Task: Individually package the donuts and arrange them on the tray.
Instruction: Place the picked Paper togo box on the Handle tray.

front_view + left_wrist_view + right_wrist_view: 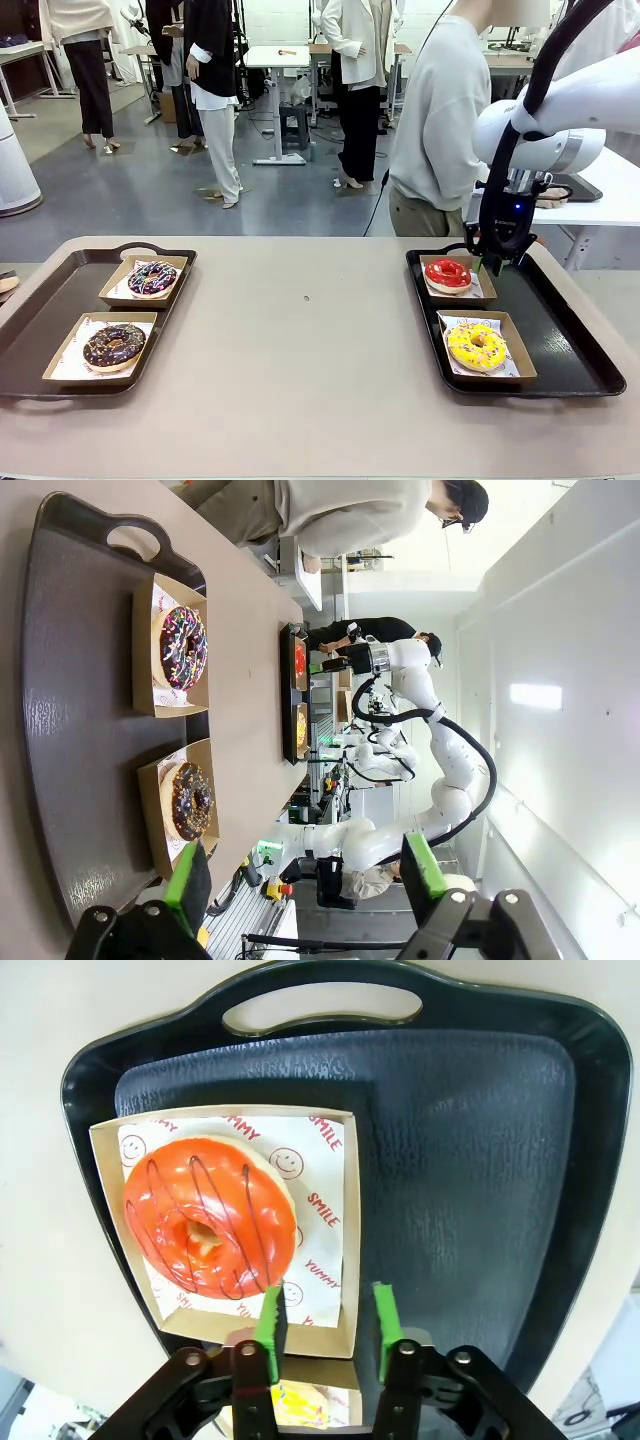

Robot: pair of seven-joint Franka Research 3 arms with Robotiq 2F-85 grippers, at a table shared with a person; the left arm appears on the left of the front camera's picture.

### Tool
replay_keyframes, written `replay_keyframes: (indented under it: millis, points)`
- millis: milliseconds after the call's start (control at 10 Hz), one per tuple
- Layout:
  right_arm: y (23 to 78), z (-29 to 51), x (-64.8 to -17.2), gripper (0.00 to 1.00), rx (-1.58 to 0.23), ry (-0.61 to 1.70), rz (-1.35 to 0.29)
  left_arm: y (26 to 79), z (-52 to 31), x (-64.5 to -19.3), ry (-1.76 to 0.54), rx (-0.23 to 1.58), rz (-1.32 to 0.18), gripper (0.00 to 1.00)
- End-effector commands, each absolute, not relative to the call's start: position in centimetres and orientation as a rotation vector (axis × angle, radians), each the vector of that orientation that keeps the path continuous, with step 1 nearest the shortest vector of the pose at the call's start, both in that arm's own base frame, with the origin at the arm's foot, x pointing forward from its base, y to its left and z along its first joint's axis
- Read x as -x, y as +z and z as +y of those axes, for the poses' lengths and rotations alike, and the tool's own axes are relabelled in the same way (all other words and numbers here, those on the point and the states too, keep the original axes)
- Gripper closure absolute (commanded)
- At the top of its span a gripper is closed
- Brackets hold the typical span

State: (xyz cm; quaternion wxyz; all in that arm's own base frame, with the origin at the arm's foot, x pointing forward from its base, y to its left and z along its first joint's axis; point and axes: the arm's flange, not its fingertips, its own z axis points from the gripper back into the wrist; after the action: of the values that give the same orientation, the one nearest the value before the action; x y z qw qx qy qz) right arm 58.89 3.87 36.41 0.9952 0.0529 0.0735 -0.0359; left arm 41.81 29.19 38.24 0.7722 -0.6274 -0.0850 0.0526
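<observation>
Red donut boxed at far end of right tray, yellow donut boxed nearer robot. Right gripper spread, empty, straddling red donut's box wall. Left gripper spread, empty, near left tray.

Your right tool hangs at the three o'clock edge of the boxed glossy red ring donut, jaws open and empty.
</observation>
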Motion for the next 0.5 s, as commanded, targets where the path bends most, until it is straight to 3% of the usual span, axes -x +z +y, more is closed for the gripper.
replay_keyframes:
  millis: [0,200,400]
  points:
    - [36.74,4.38,-59.34,0.15,-0.124,-0.081,0.153,38.39,29.17,-41.68,0.115,1.361,-0.189,0.0]
    - [37.15,4.48,-59.07,0.0,-0.138,-0.084,0.142,38.39,29.17,-41.68,0.115,1.361,-0.189,0.0]
    - [37.63,4.91,-58.65,0.0,-0.144,-0.074,0.131,38.39,29.17,-41.68,0.115,1.361,-0.189,0.0]
